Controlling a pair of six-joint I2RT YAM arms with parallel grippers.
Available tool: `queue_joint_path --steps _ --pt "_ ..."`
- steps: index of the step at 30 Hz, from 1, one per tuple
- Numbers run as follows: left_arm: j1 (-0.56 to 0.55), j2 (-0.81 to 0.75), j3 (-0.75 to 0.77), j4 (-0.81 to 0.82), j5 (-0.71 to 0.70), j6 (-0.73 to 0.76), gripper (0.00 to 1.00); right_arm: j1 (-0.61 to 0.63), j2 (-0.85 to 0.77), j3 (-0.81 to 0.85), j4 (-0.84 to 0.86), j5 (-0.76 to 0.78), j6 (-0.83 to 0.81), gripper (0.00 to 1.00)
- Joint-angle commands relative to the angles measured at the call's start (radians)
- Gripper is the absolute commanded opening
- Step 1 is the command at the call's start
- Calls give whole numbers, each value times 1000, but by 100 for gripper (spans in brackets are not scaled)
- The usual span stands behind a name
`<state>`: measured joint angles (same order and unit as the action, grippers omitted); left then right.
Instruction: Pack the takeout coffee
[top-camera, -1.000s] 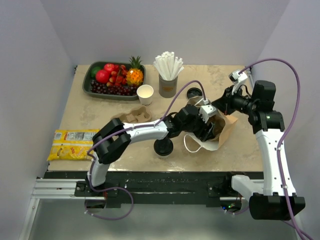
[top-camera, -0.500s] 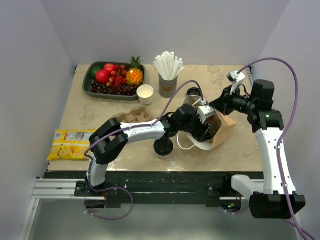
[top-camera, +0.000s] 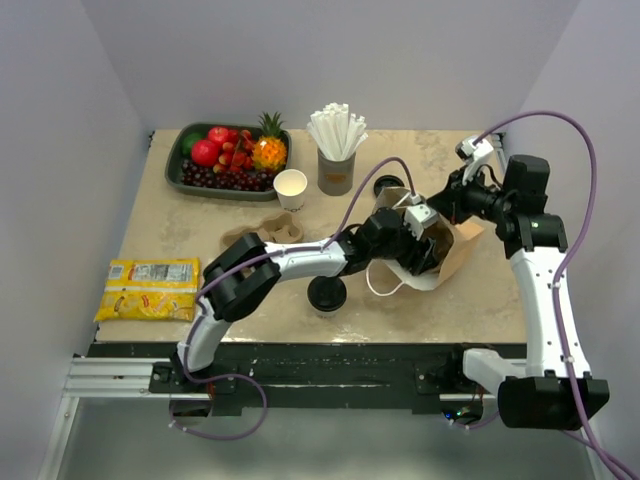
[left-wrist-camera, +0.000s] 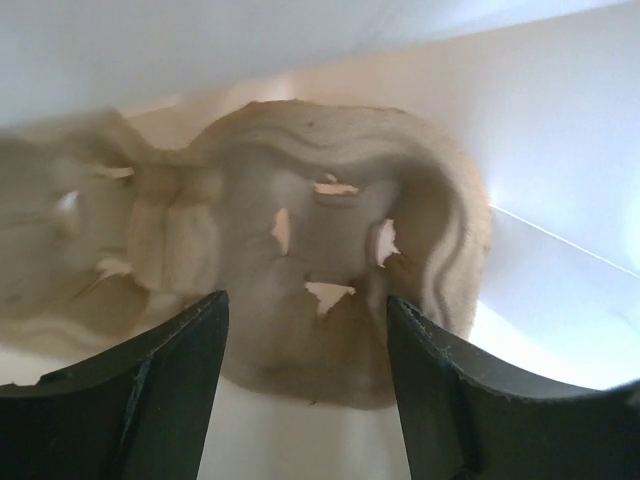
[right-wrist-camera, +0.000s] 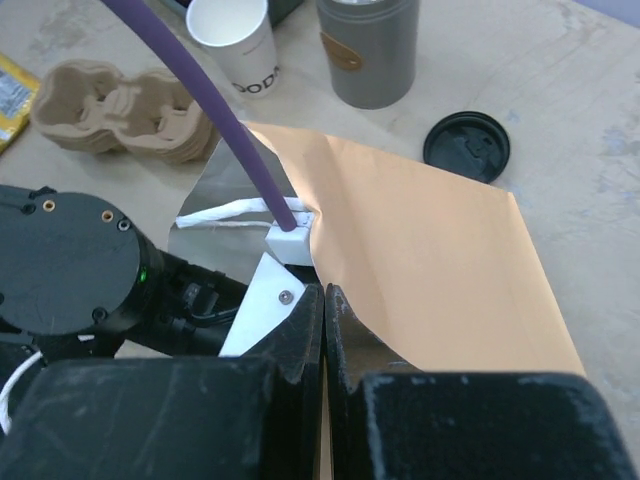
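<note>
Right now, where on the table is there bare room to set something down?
Bare: the left strip between fruit tray and yellow packet; the far right corner behind the paper bag; the near edge right of the lidded coffee. Crowded: the middle, around carrier, open cup and bag.

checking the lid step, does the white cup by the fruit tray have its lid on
No, the white cup is open-topped; a black lid lies apart from it.

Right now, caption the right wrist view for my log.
Right gripper pinches the paper bag at its rim while the left arm reaches into its mouth; a black lid lies beyond.
</note>
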<state>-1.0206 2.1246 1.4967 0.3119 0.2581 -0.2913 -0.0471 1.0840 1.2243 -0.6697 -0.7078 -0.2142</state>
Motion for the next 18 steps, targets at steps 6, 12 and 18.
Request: queue_joint_path --steps 6,12,18 --pt "37 176 267 -148 -522 -125 50 26 50 139 -226 -162 22 0" --pt "74 207 301 -108 -513 -127 44 27 112 259 -372 -193 -54 0" --pt "82 192 287 -20 -291 -68 45 21 128 270 -377 -187 -54 0"
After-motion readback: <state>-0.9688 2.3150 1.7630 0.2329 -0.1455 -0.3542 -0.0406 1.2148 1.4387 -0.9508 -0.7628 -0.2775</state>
